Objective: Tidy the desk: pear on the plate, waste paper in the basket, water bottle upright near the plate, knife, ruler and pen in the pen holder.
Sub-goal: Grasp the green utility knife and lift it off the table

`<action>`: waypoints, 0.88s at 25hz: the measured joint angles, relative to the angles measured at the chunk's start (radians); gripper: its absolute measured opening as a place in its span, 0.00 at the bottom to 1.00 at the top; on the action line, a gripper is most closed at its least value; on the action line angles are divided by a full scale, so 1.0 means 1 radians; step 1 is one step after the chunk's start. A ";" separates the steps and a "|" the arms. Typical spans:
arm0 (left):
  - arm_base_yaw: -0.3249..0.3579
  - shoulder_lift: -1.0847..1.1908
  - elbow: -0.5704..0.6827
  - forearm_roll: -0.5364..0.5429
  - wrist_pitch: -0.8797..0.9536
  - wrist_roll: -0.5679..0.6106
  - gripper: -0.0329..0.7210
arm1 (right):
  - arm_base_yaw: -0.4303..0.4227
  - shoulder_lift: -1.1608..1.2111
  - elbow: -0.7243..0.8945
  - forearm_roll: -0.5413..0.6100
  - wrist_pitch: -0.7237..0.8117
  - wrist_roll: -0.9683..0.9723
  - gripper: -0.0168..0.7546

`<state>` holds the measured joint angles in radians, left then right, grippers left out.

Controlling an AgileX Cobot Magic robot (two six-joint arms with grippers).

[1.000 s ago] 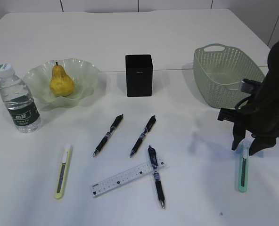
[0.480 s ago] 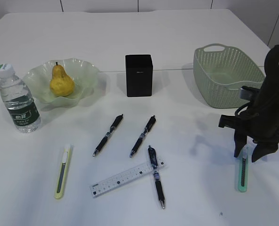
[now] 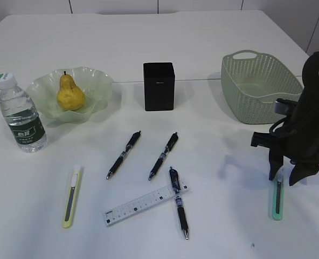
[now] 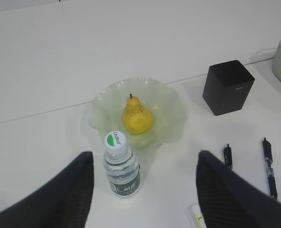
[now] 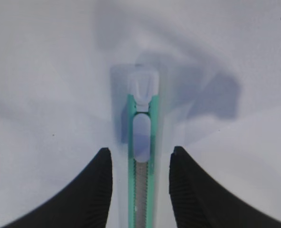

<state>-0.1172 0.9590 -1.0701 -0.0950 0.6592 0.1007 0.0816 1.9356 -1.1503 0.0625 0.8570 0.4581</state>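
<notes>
The right gripper [image 3: 286, 175] stands low over the desk [image 3: 213, 43] at the right edge, its two dark fingers [image 5: 95, 190] set either side of a mint-green utility knife [image 3: 278, 197] that lies flat on the white surface; in the right wrist view the knife [image 5: 141, 156] runs up the middle of the gap with bare table showing on both sides of it, so the jaws are part-open around the knife and not gripping it. The left gripper [image 4: 143, 190] shows only in its own wrist view, held high with its jaws spread wide and nothing between them; below it the water bottle [image 4: 121, 166] stands upright just beside the plate [image 4: 171, 114], where the pear [image 4: 136, 118] sits.

In the exterior view the bottle [image 3: 20, 114] is at the far left, the ruffled green plate [image 3: 97, 86] with the pear [image 3: 70, 94] just right of it, the black pen holder [image 3: 159, 86] in the middle and the sage-green basket [image 3: 256, 86] at the right, close behind the right arm. Loose on the desk lie three black pens: one [image 3: 123, 154] left of centre, one [image 3: 163, 156] beside it, and a third [image 3: 178, 202] (this one crosses the end of the translucent ruler [image 3: 143, 204]); a yellow-green utility knife [image 3: 71, 197] lies well to the left.
</notes>
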 joint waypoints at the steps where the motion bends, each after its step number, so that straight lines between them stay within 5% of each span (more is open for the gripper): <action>1: 0.000 0.000 0.000 0.000 0.000 0.000 0.67 | 0.000 0.000 0.000 0.000 0.000 0.000 0.45; 22: 0.000 0.000 0.000 0.000 0.000 0.000 0.67 | 0.000 0.032 0.000 -0.004 0.004 0.000 0.45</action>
<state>-0.1172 0.9590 -1.0701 -0.0950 0.6592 0.1007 0.0816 1.9678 -1.1503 0.0581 0.8613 0.4581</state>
